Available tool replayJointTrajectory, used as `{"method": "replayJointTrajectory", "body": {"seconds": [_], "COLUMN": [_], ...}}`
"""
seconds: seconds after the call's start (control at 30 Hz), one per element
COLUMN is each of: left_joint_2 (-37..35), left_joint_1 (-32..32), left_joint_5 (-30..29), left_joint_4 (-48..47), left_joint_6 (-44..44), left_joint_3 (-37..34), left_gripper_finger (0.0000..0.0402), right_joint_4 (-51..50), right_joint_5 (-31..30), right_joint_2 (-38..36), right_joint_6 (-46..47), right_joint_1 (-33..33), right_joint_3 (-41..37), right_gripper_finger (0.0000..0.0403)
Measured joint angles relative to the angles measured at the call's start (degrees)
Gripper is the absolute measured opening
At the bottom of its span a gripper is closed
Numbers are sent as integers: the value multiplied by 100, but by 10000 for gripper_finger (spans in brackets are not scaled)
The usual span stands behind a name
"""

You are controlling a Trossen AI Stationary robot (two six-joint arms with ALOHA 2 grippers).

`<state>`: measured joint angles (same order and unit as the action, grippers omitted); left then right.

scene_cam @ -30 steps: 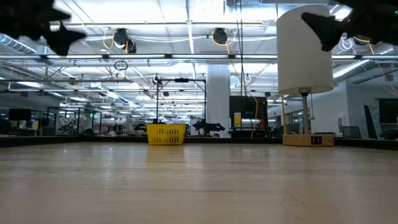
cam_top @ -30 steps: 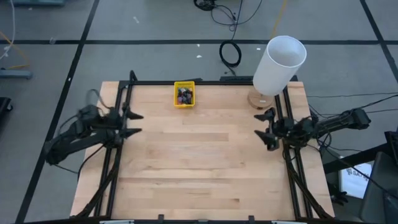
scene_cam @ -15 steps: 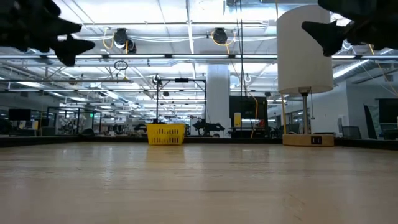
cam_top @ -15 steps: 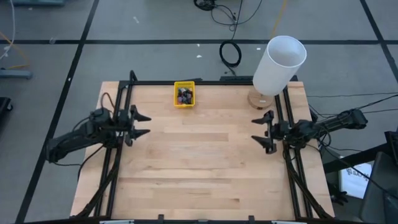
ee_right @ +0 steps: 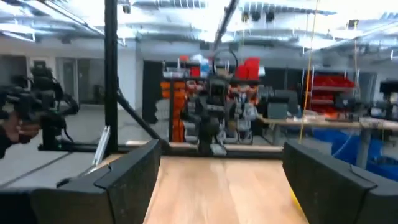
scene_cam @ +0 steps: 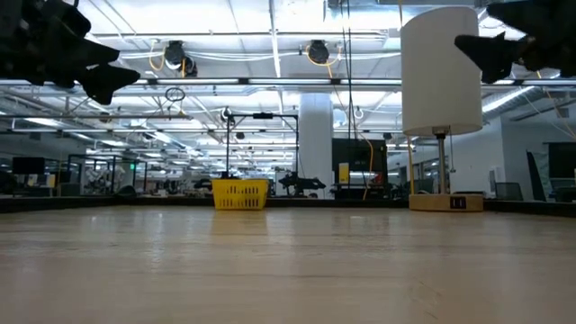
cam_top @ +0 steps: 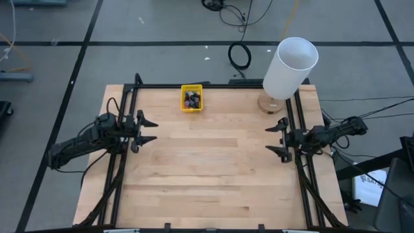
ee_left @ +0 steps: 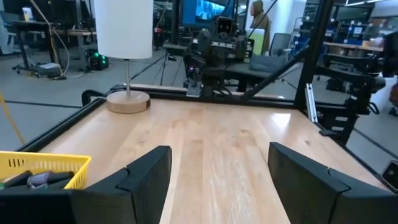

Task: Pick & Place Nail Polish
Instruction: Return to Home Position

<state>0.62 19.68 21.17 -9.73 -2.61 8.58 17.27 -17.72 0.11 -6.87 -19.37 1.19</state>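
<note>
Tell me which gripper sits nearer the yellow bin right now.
Left. The left gripper hangs open at the left edge of the table, diagonally off the yellow bin. The right gripper is open at the right edge, farther away.

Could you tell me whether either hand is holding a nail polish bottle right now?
No; in the high view the left hand and the right hand are both open and empty.

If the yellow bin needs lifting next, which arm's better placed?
Left, likely. The left gripper is open and hangs nearer the yellow bin at the table's far edge; the right gripper, also open, is clearly farther from it.
</note>
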Motion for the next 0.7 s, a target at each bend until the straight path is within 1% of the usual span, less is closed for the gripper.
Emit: {"method": "replayJointTrajectory", "body": {"seconds": [0.13,0.33,0.53,0.7], "left_joint_2": [0,0,0,0], "left_joint_1": [-11,-11,-11,-11], "left_joint_5": [0,-45,-67,-70], "left_joint_4": [-30,56,61,59], "left_joint_6": [126,128,128,66], "left_joint_3": [-2,0,0,0], "left_gripper_finger": [260,265,267,267], "right_joint_4": [-483,-510,-667,-808], "right_joint_5": [-206,133,146,147], "right_joint_2": [5,12,74,151], "right_joint_6": [164,317,323,928], "right_joint_1": [-23,-26,-26,-24], "right_joint_3": [26,26,26,26], "right_gripper_finger": [320,320,320,320]}}
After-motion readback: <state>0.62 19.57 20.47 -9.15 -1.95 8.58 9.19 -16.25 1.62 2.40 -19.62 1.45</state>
